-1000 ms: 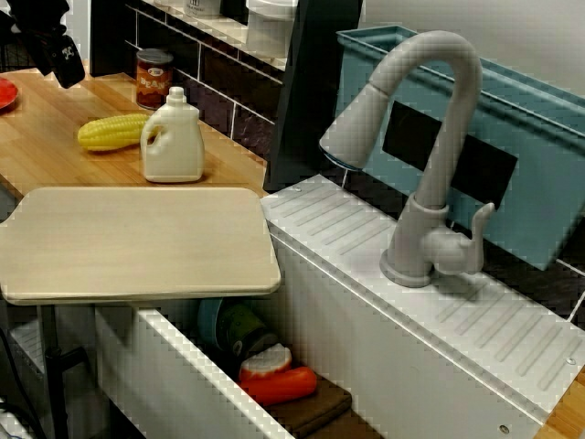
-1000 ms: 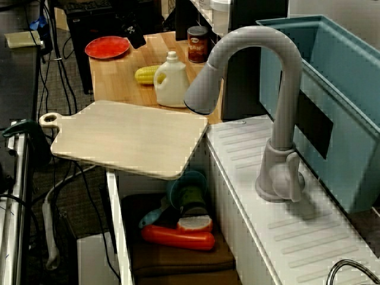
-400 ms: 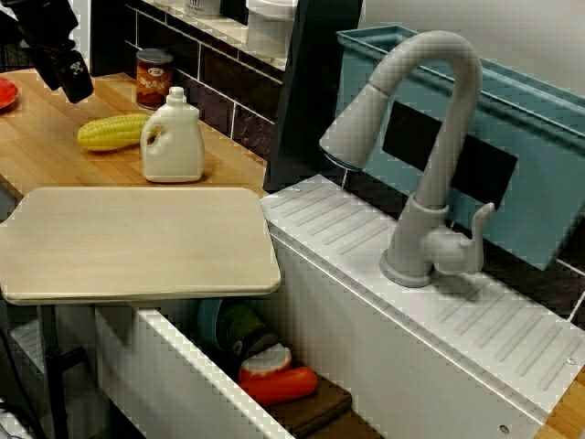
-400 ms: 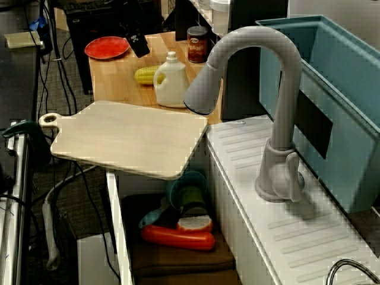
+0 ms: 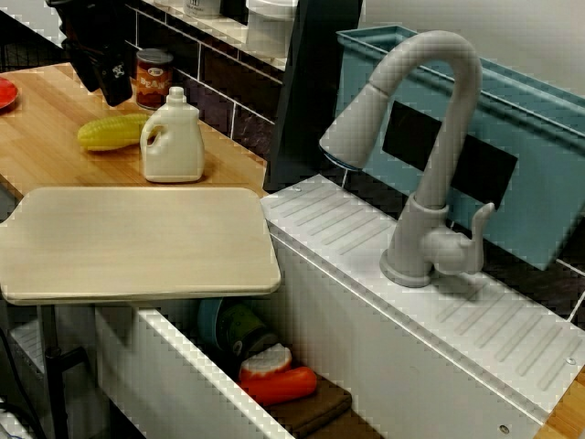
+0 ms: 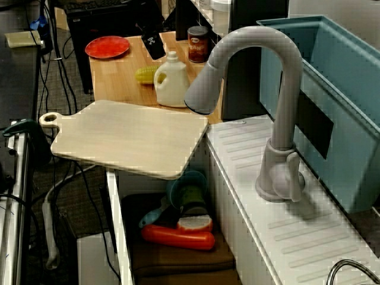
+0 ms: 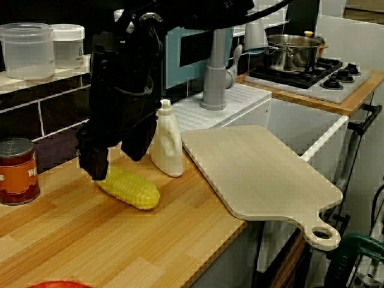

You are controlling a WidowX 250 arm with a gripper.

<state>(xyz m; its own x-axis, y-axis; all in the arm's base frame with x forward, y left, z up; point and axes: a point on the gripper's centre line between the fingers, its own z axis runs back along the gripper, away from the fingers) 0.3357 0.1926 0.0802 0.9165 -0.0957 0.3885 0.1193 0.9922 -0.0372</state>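
Arm [image 7: 123,78] shifted over corn [image 7: 129,188], fingers [image 7: 95,163] spread, pointing down

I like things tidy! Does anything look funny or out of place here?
Yes: the cutting board lies partly over the sink, its handle end jutting past the front edge into the air. Nothing looks spilled or broken.

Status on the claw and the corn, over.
Empty claw open, low over one end of the corn; contact unclear. Corn lies flat on the wooden counter. A white bottle stands close beside it.
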